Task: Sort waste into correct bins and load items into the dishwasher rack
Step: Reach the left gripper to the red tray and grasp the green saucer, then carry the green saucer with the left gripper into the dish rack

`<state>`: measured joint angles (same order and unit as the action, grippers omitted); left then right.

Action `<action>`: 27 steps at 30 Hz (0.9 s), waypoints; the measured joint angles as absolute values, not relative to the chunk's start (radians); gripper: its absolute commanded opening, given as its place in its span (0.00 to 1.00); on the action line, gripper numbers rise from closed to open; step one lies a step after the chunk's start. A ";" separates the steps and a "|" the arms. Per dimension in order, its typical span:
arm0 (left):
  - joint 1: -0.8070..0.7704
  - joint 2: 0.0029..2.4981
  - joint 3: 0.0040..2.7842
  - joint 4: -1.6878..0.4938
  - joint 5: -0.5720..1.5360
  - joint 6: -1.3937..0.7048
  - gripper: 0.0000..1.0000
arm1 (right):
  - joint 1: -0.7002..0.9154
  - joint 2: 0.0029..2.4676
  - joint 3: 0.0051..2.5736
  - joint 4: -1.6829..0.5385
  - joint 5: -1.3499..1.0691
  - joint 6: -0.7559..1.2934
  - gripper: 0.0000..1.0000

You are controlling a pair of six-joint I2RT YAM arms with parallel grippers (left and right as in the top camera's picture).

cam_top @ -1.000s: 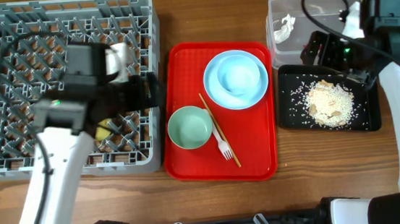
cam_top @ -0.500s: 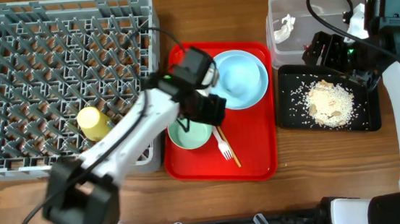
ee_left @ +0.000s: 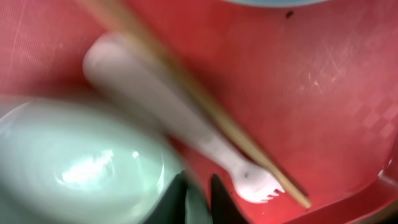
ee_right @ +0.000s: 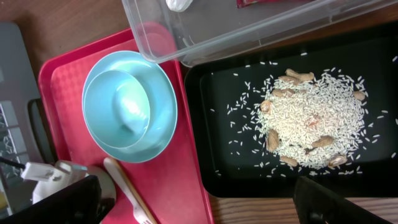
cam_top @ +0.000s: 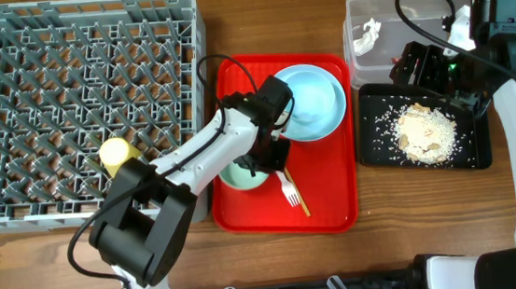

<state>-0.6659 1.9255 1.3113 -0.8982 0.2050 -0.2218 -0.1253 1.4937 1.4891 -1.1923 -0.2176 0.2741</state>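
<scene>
Well, the sorting half looks finished to me: the crumpled tissue (cam_top: 370, 32) sits in the clear tub (cam_top: 354, 10) at 2 o'clock on the worktop (cam_top: 249, 257), a sliver of red wrapper (ee_right: 273, 2) shows in it too, and the rice scraps (cam_top: 423, 133) are heaped in the black tray (cam_top: 371, 153) at 3 o'clock. Loading is another matter. Only the yellow cup (cam_top: 117, 155) is among the pegs of the grey rack (cam_top: 87, 10) at 9 o'clock. Everything else waits on the red tray (cam_top: 339, 217): the blue bowl (cam_top: 315, 97) nested on the blue plate (cam_top: 331, 121) toward its 1 o'clock corner, the green bowl (ee_left: 74, 168) at 8 o'clock, and the fork (ee_left: 161, 115) and chopstick (ee_left: 205, 107) just beside it. The fork's long axis runs from 11 to 5 o'clock, tines at the 5 o'clock end, and the chopstick lies along the same line, crossing over its handle. The left pincer (ee_left: 198, 198) is down at the bowl's rim with its tips nearly together. The wrist view is blurred, but it shows that they nip the rim. The right pincer (cam_top: 427, 66) hangs over the seam between tub and black tray, spread wide with nothing in it.
</scene>
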 measured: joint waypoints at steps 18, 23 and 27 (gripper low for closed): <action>-0.624 1.758 1.460 -0.955 0.200 -0.222 0.04 | -0.125 1.494 1.489 -1.210 -0.218 0.274 1.00; -0.472 1.592 1.520 -0.942 0.231 -0.206 0.04 | -0.125 1.494 1.489 -1.212 -0.218 0.274 1.00; -0.299 1.530 1.527 -0.930 0.358 -0.143 0.04 | -0.125 1.494 1.489 -1.212 -0.218 0.274 1.00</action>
